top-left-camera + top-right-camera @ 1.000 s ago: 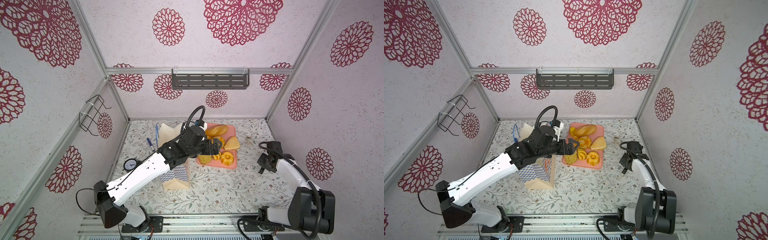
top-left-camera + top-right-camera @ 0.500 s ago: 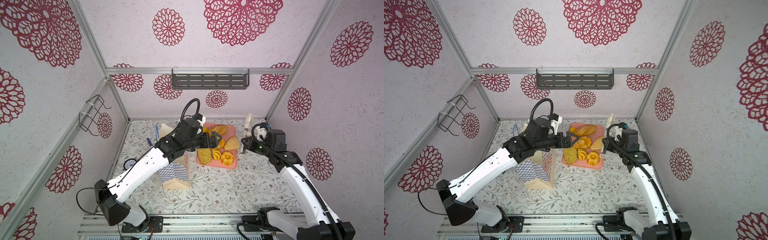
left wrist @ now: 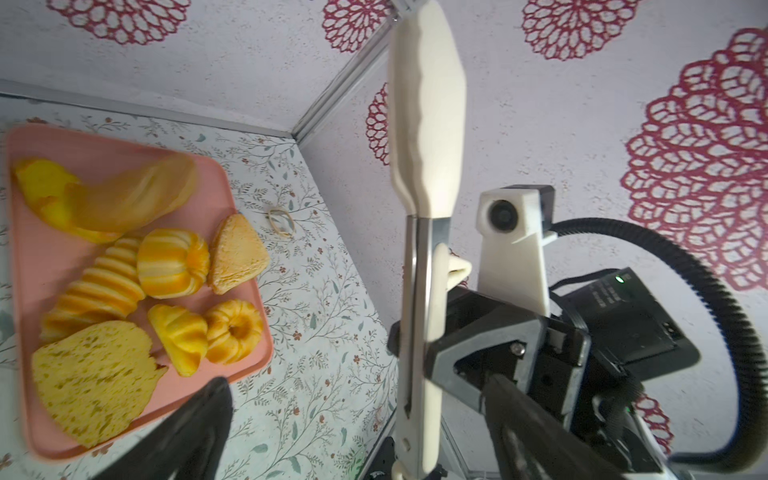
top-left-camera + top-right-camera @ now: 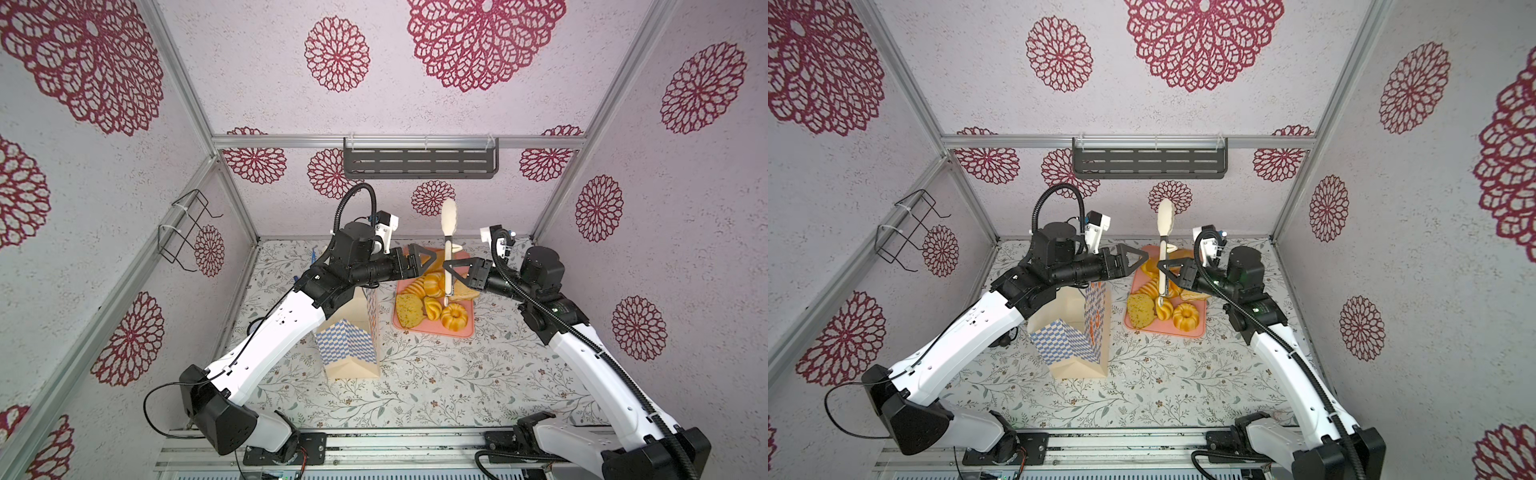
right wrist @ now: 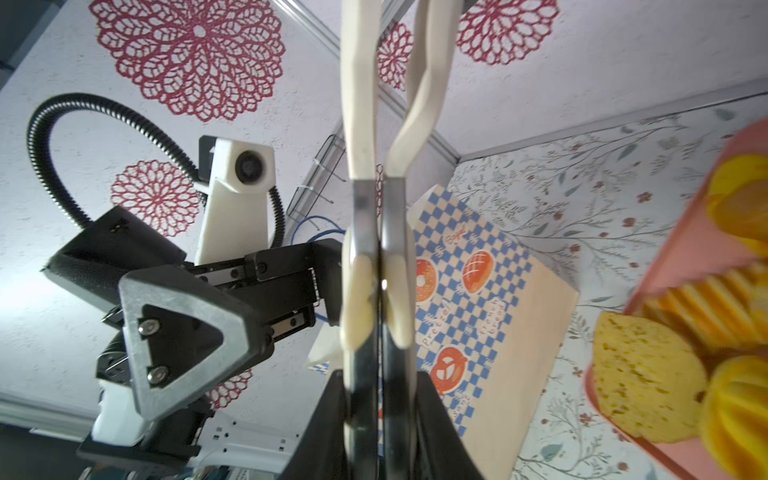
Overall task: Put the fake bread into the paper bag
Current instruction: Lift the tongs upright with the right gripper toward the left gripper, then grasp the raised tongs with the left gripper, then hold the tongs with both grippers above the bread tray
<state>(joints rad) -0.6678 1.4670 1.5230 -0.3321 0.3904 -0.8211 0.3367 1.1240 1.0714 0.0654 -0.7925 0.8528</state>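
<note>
The right gripper [image 5: 380,419] has its black jaws clamped on the metal arms of the tongs [image 5: 362,124], pressing them together, while the cream tips part at the far end. Behind the tongs is the left gripper [image 5: 158,286], jaws wide apart and holding nothing, with its white camera [image 5: 245,170] facing this way. The bag [image 5: 490,299], blue-checked with printed pastries and a plain cream base, stands on the floral cloth [image 5: 582,216]. Beside it the pink tray [image 5: 685,232] holds a green-speckled slice [image 5: 644,374] and ridged rolls [image 5: 706,316].
</note>
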